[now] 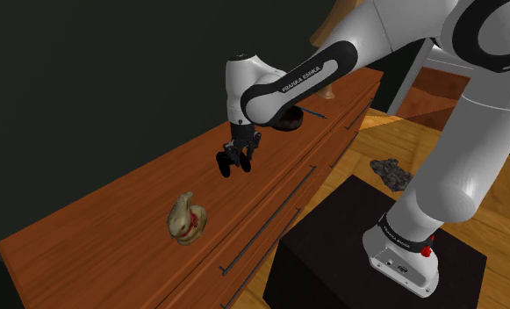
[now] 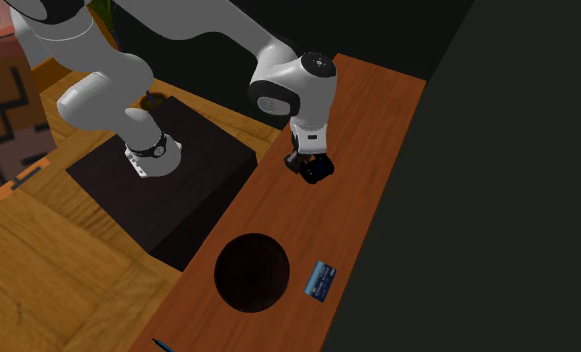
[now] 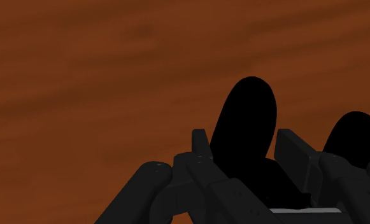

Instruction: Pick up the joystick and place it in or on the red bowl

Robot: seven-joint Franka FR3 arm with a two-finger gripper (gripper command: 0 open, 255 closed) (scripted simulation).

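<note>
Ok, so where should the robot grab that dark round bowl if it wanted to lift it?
Probably take the bowl by its rim, coming straight down from above so the gripper pinches its wall. It stands upright on the wooden top, mouth open upward, and looks too wide to go round. Pick the rim part away from the small blue card beside it.

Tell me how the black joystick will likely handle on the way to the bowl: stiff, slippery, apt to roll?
The joystick looks like a rigid, rounded shape between the gripper's fingers, so it probably won't flex. Its smooth curved sides might let it swivel or slip in the clasp. In the dark bowl, it would likely settle rather than roll.
</note>
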